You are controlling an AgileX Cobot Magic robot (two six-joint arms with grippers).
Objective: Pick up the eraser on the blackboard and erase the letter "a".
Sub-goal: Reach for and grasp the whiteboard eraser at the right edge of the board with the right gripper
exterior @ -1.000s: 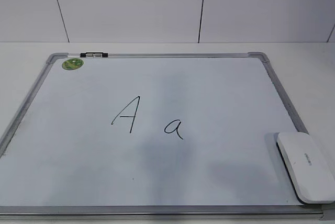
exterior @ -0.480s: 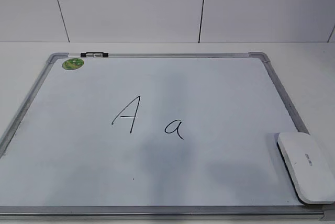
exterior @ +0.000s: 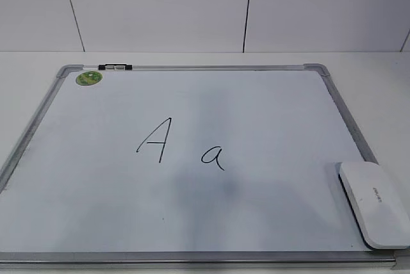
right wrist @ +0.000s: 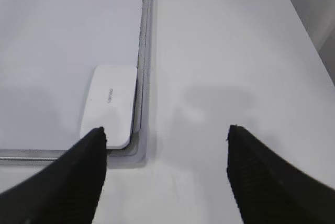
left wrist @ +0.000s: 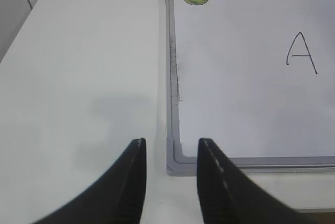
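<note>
The blackboard (exterior: 269, 107) is a white board in a silver-grey frame, lying flat on the table. The small letter "a" (exterior: 213, 157) is written in black near its middle. The white eraser (exterior: 375, 203) lies on the board's front right corner, also in the right wrist view (right wrist: 109, 103). My right gripper (right wrist: 166, 130) is wide open and empty, above the table just right of that corner. My left gripper (left wrist: 171, 141) is open and empty, over the board's front left corner (left wrist: 175, 161). Neither gripper shows in the exterior view.
A taller capital "A" (exterior: 155, 139) is written left of the small "a". A round green sticker (exterior: 89, 79) and a black-and-silver clip (exterior: 115, 66) sit at the board's far left corner. White table surrounds the board, with a wall behind.
</note>
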